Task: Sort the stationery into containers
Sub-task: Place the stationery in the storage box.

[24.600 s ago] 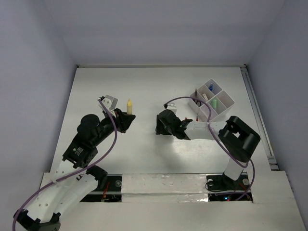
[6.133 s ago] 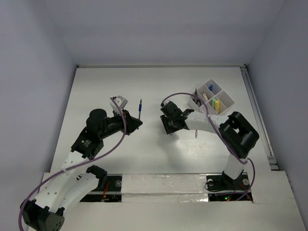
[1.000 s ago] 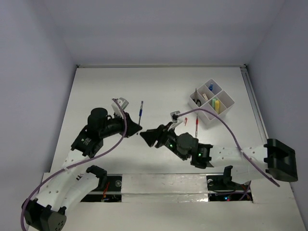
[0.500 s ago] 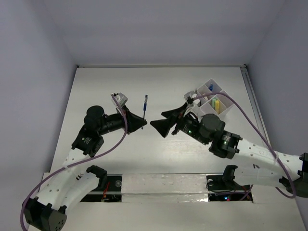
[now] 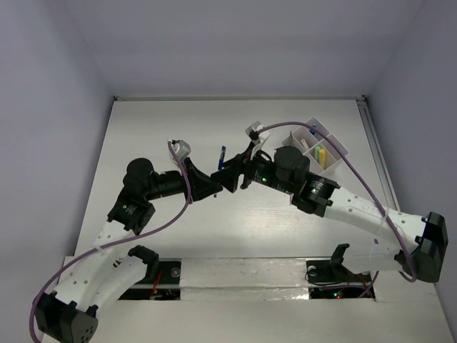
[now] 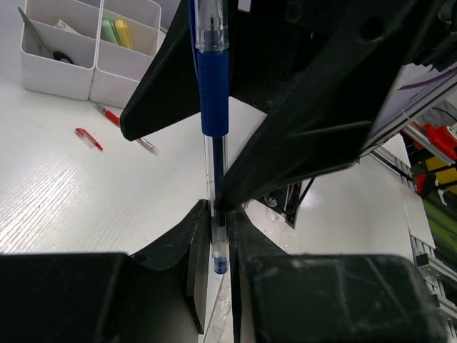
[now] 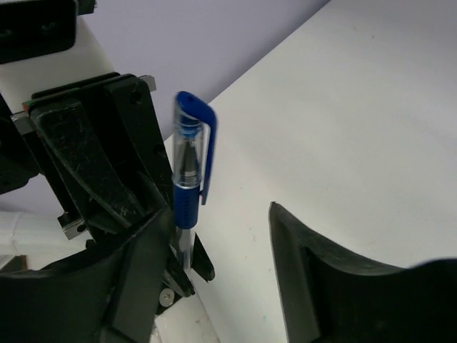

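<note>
My left gripper (image 5: 211, 187) (image 6: 218, 236) is shut on the lower end of a blue pen (image 5: 222, 155) (image 6: 213, 93) (image 7: 187, 179), which it holds upright above the table's middle. My right gripper (image 5: 230, 174) (image 7: 214, 264) is open and straddles this pen. The pen stands close to one of its fingers (image 7: 136, 271), and a wide gap separates it from the other. The white divided tray (image 5: 335, 151) (image 6: 68, 75) sits at the back right. It holds scissors (image 6: 50, 46) and green and yellow sticks (image 6: 114, 32).
A red pen (image 6: 121, 125) and a small red piece (image 6: 88, 138) lie on the table in front of the tray. The right arm (image 5: 343, 204) stretches across the table's right half. A rail (image 5: 382, 171) runs along the right edge.
The right arm has swung left and back, bringing its open jaws around the pen. The left gripper has carried the pen slightly to the right and still grips it.
</note>
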`<action>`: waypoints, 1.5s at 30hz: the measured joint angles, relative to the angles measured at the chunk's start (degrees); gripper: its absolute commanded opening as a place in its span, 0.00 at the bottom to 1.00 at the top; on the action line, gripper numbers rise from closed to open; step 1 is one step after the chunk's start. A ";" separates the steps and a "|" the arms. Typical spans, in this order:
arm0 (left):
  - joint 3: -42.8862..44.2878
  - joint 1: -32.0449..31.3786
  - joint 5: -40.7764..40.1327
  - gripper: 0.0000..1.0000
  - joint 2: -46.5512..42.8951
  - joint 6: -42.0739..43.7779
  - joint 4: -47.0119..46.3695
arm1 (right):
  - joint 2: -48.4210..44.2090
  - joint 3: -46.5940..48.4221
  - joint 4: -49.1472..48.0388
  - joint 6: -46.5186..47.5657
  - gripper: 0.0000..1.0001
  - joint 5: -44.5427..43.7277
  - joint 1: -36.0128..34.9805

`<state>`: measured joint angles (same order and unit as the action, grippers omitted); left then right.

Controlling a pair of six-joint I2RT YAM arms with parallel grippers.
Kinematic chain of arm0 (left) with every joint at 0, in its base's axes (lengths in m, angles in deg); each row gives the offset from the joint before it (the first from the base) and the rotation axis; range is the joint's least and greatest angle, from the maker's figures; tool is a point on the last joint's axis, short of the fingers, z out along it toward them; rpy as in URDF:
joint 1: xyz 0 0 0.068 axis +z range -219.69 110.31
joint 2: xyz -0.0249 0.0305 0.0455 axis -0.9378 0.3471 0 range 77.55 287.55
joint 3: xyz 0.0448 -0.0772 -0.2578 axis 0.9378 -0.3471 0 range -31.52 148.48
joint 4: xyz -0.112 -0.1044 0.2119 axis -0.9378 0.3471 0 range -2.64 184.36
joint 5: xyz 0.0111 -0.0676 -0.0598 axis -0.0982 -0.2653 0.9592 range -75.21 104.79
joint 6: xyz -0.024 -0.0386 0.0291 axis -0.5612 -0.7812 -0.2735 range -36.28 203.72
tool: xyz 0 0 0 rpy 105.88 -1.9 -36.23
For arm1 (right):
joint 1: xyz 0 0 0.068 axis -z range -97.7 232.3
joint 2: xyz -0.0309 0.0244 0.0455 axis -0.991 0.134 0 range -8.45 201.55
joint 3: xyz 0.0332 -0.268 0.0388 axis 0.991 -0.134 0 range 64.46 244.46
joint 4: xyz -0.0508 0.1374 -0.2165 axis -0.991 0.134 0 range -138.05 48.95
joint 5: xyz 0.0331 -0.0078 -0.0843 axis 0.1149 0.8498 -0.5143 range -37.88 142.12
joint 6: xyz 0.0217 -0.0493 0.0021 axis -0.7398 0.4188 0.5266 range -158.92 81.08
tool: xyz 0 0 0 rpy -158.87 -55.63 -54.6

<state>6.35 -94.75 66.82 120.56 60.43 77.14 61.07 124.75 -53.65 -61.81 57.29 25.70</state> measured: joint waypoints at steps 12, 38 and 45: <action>-0.04 0.00 0.02 0.00 -0.04 -0.22 -0.26 | 1.11 0.00 -2.64 -1.46 0.46 2.45 0.94; -0.04 -0.04 -10.88 0.87 -1.42 3.78 6.16 | -6.16 -4.00 0.22 0.22 0.00 -18.95 10.03; -0.02 -0.04 -17.25 0.99 -2.67 5.38 9.70 | -9.42 -12.44 4.17 4.94 0.00 -40.54 19.26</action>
<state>6.33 -94.79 49.57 117.89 65.81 86.84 51.65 112.31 -49.48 -56.87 16.74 44.96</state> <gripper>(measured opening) 0.985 0.165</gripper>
